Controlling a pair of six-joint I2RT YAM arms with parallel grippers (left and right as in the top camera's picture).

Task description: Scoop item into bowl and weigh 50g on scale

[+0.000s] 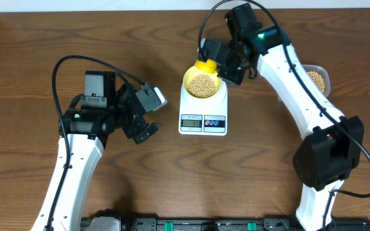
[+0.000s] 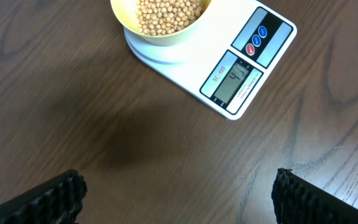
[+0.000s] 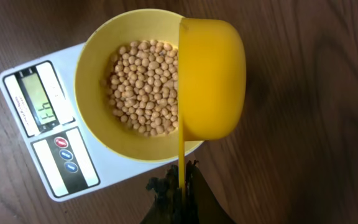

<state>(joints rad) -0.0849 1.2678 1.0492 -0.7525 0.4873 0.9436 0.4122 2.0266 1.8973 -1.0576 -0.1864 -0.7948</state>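
Note:
The pale yellow bowl (image 1: 203,85) (image 3: 101,68) (image 2: 129,22) sits on the white scale (image 1: 203,122) (image 3: 61,165) (image 2: 253,68), its lit display facing the table's front. Tan beans (image 1: 203,83) (image 3: 145,87) (image 2: 166,15) fill the bowl's bottom. My right gripper (image 1: 229,64) (image 3: 182,183) is shut on the thin handle of a bright yellow scoop (image 3: 210,78) (image 1: 204,66), which is tipped on its side over the bowl's far rim. My left gripper (image 1: 148,125) (image 2: 179,196) hangs open over bare table to the left of the scale, holding nothing.
A clear tub of beans (image 1: 318,80) stands at the right, partly behind the right arm. The right arm (image 1: 300,96) reaches across from the front right. A black rail (image 1: 191,224) runs along the table's front edge.

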